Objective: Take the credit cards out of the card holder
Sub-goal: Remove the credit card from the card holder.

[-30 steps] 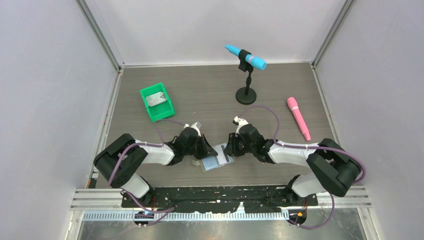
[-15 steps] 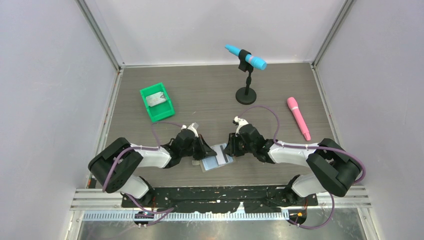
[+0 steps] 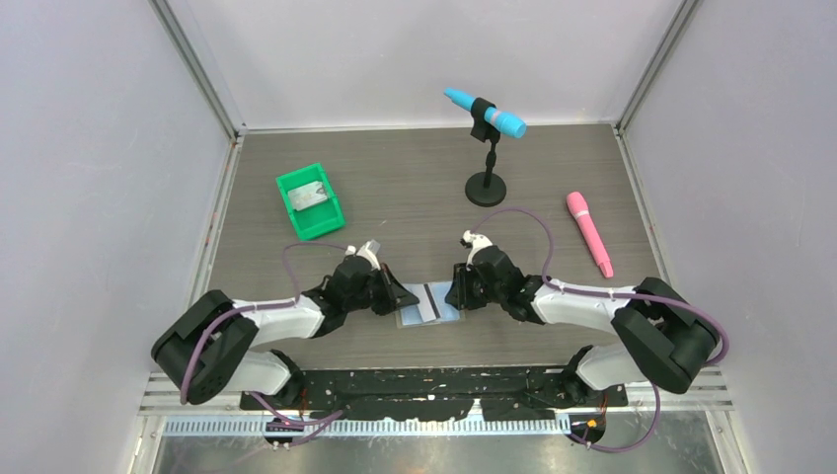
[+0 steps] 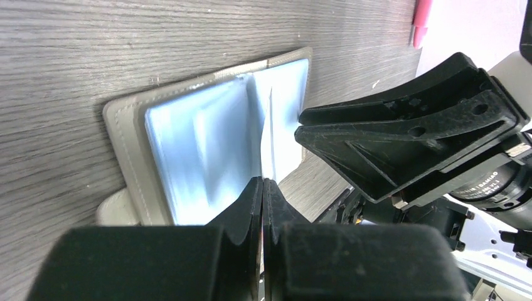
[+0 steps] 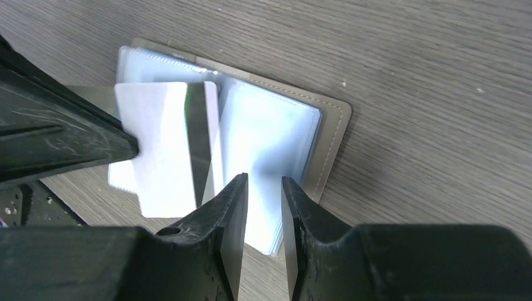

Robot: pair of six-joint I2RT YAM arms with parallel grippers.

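Note:
The card holder (image 3: pixel 441 306) lies spread flat on the table between the two arms, pale blue pockets up (image 5: pixel 276 138). A whitish credit card (image 5: pixel 164 147) with a dark stripe sticks out of its left half, seen edge-on in the left wrist view (image 4: pixel 269 135). My left gripper (image 4: pixel 262 182) is shut on that card's near edge (image 3: pixel 400 296). My right gripper (image 5: pixel 263 179) is open by a narrow gap, its tips over the holder's right-hand page (image 3: pixel 457 296), nothing between them. I cannot tell whether the tips touch the page.
A green bin (image 3: pixel 331 217) with a grey card in it stands at the back left. A blue microphone (image 3: pixel 486 112) rests on a black stand at the back centre. A pink microphone (image 3: pixel 589 232) lies at the right.
My left gripper has closed on the card and drawn back to the left. The card now stands out of the holder, and the holder has shifted to lie straighter. The right gripper has stayed put.

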